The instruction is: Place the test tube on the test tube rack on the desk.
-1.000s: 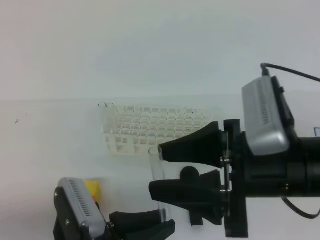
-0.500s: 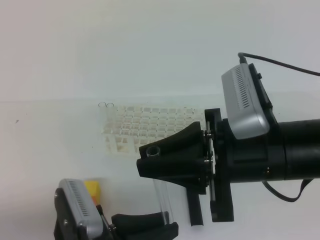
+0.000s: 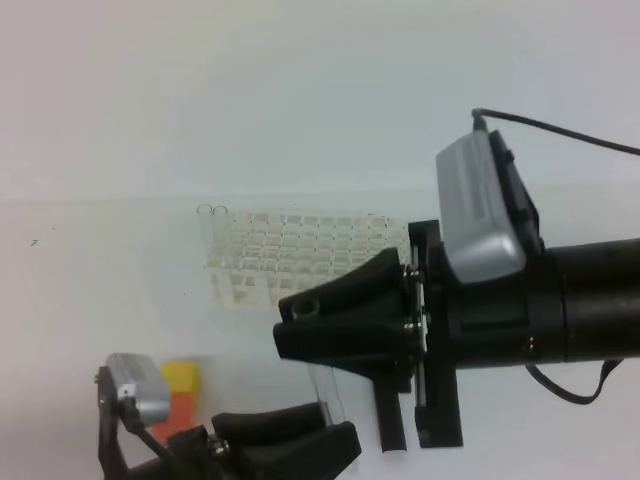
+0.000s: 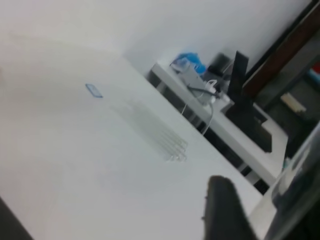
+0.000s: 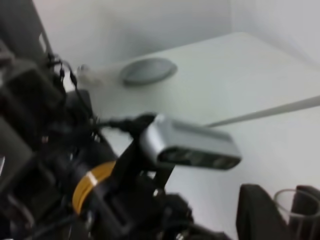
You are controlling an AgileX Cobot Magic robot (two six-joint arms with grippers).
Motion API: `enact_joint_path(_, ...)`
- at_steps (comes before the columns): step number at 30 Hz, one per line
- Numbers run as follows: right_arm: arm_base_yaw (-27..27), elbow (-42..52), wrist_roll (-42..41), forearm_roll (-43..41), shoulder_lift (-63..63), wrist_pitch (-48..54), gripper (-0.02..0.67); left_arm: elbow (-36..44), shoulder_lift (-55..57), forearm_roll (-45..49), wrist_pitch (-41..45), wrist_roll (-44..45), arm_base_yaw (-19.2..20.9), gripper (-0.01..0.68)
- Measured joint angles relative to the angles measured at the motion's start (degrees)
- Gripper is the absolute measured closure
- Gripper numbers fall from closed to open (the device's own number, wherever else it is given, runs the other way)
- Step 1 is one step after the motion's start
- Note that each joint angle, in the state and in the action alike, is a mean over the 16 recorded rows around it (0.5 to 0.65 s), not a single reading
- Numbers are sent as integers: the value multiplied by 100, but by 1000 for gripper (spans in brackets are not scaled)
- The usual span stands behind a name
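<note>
Low in the middle of the high view, the right gripper (image 3: 300, 325) reaches in from the right, its black fingers drawn close together around the top of the test tube (image 3: 327, 392). The round rim of the tube shows between the tips, and the right wrist view catches that same clear rim (image 5: 292, 202) sitting between two dark fingers at the bottom right corner. So the right jaws are clamped on the tube near its mouth. Below the fingers the glass drops nearly upright, very faint against the white desk (image 3: 90, 280), and its lower end runs down behind the left gripper (image 3: 325, 435).

That left gripper sits at the bottom edge, partly cut off. Its two dark fingers look parted, one above the other, but whether they touch the tube is hard to say; the glass is almost invisible there. The left wrist view gives little help: one blurred black finger (image 4: 225, 210) at the bottom, the rest mostly washed-out tabletop and a side shelf with electronics and cables.

Behind the right gripper stands the test tube rack (image 3: 290, 255), white lattice, its right end hidden by the fingers. A yellow and orange block (image 3: 180, 395) lies beside the left arm. A black stick (image 3: 392, 420) hangs below the right gripper, its upper part hidden.
</note>
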Motion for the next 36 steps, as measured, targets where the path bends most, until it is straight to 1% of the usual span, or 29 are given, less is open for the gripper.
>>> enact_joint_path(3, 4, -2, 8, -196, -42, -63, 527, 1, 0, 6, -58, -183, 2, 330)
enact_joint_path(5, 6, -3, 25, -366, -99, -125, 527, 1, 0, 14, -97, -249, 3, 309)
enact_joint_path(7, 8, -3, 73, -567, -184, -204, 527, 1, 0, 32, -127, -287, 5, 302)
enact_joint_path(9, 10, -3, 156, -802, -302, -304, 527, 1, 0, 57, -142, -305, 6, 312)
enact_joint_path(12, 10, -2, 347, -1212, -546, -487, 527, 1, 0, 97, -146, -308, 6, 356)
enact_joint_path(20, 10, 3, 1202, -2493, -1440, -987, 527, 1, -3, 117, -156, -308, 7, 545)
enact_joint_path(24, 10, 6, 1710, -3122, -1853, -1141, 527, 1, -3, 118, -191, -308, 7, 613)
enact_joint_path(30, 10, 7, 2358, -3904, -2245, -1234, 527, 1, -3, 118, -250, -308, 7, 664)
enact_joint_path(36, 10, 7, 2773, -4440, -2384, -1244, 527, 1, 0, 121, -286, -310, 6, 673)
